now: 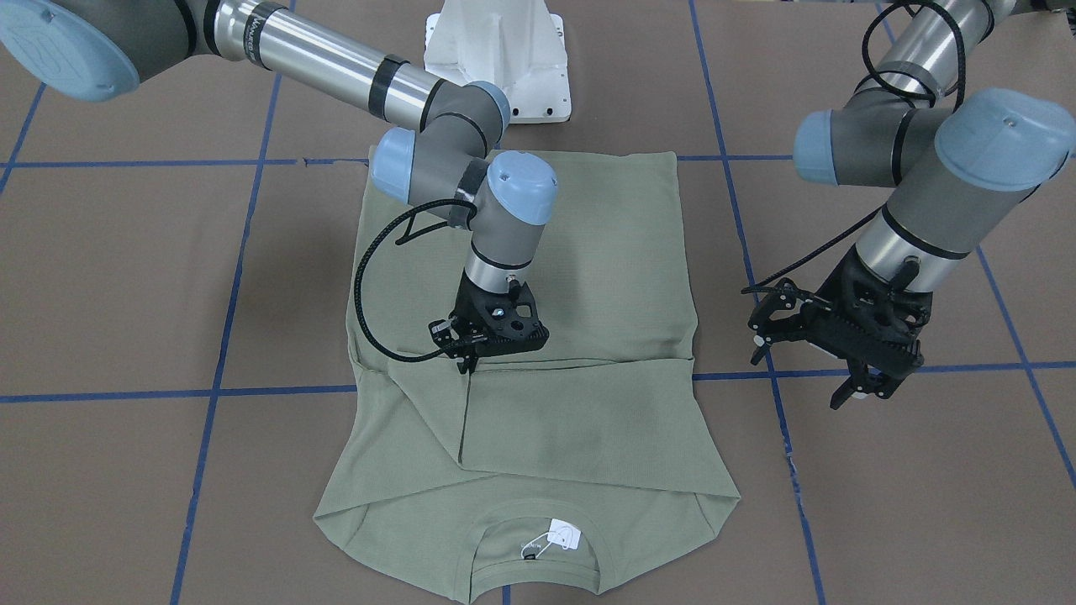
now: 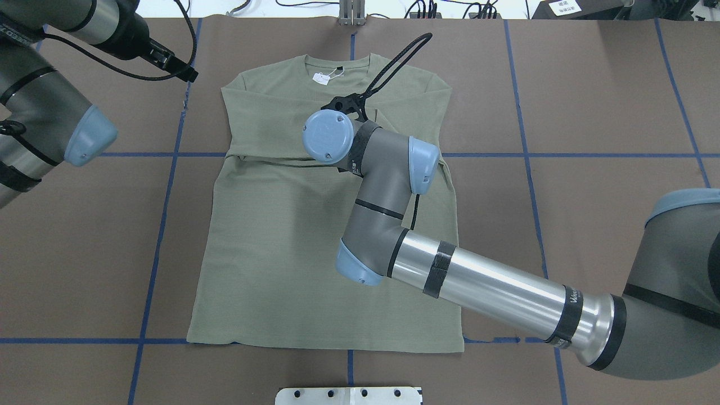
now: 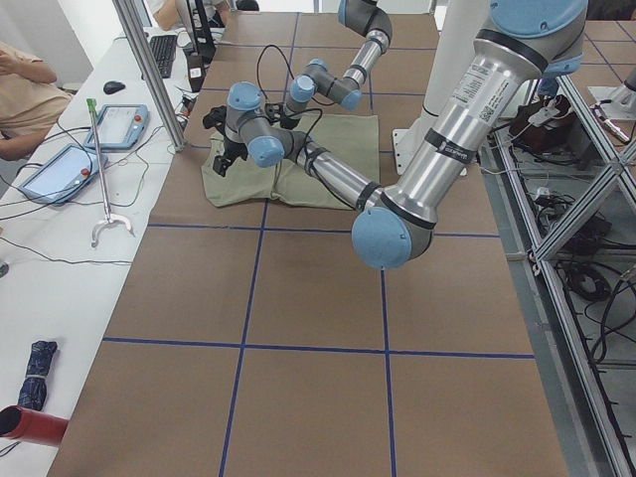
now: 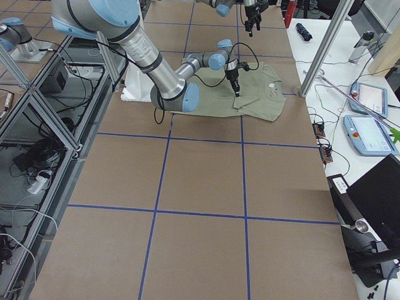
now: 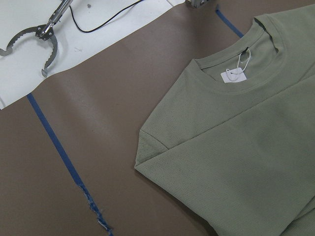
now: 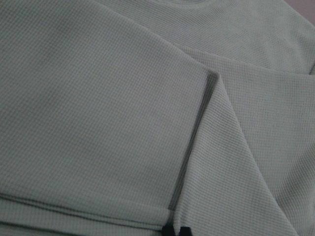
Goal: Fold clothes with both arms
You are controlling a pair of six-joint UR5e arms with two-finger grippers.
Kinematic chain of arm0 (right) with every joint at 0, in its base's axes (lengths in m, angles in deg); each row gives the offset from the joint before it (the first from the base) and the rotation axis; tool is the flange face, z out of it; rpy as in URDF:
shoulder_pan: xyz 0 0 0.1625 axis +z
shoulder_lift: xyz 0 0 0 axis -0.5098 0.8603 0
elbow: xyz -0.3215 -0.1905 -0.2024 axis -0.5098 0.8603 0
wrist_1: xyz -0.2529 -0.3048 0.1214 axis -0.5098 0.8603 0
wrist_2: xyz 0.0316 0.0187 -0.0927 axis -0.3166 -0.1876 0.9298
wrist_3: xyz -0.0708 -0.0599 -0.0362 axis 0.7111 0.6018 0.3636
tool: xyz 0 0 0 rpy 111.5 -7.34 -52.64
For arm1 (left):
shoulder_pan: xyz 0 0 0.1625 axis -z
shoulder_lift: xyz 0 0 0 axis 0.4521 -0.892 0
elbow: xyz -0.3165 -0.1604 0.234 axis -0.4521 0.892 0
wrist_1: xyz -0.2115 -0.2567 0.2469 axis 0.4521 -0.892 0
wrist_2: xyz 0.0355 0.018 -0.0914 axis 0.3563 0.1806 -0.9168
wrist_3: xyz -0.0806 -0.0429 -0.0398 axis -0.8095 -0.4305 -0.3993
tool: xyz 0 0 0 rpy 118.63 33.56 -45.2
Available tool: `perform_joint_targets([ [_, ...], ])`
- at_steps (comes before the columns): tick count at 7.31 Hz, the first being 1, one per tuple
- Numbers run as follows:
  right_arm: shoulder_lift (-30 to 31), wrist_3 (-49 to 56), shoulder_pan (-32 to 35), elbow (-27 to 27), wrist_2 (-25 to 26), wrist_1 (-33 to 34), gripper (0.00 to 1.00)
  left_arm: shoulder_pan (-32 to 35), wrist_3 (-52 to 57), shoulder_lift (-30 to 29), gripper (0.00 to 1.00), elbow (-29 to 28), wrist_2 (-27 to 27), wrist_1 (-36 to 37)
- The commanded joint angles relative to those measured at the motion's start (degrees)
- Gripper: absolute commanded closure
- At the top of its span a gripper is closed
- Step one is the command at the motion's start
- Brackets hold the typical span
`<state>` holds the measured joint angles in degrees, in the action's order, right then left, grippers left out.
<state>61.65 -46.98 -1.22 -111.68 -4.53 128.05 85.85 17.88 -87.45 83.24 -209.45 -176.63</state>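
shirt lies flat on the tabletop, collar pointing away from the robot, sleeves folded across the chest. right end effector stands mid-chest, tips pressed together on the shirt at a sleeve cuff. left end effector, fingers spread, hangs off the shirt beside its edge, so the right arm is nearer.

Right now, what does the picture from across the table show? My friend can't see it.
A green shirt lies flat on a brown table, sleeves folded across its chest, collar nearest the camera. The right gripper seems to pinch a sleeve cuff mid-shirt, while the open left gripper hovers over bare table beside it.
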Motion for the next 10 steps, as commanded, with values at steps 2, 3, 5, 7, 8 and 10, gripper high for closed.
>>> perform_joint_targets([
  [2, 0.01, 4.3, 2.1, -1.5, 0.0, 1.05, 1.0, -0.09, -0.04, 0.0, 0.0, 0.0, 0.07, -0.01],
  [3, 0.54, 8.94, 4.38, -1.51, 0.09, 1.05, 1.0, -0.09, -0.04, 0.0, 0.0, 0.0, 0.07, -0.01],
  [5, 2.99, 16.77, 9.04, -1.51, 0.0, 0.61, 1.0, -0.09, -1.96, -0.09, 0.0, 0.35, 0.07, -0.8],
  [7, 4.75, 19.18, 11.16, -1.42, 0.0, -0.62, 1.0, -0.17, -3.47, 0.35, 0.0, 0.44, 0.07, -2.65],
  [8, 5.46, 19.36, 11.25, -1.42, 0.09, -1.23, 0.98, -0.17, -3.47, 0.87, 0.0, 1.14, 0.07, -2.74],
  [10, 6.86, 19.01, 11.26, -1.33, 0.78, -3.25, 0.37, -0.26, -3.47, 1.49, 0.0, 1.67, 0.07, -2.74],
])
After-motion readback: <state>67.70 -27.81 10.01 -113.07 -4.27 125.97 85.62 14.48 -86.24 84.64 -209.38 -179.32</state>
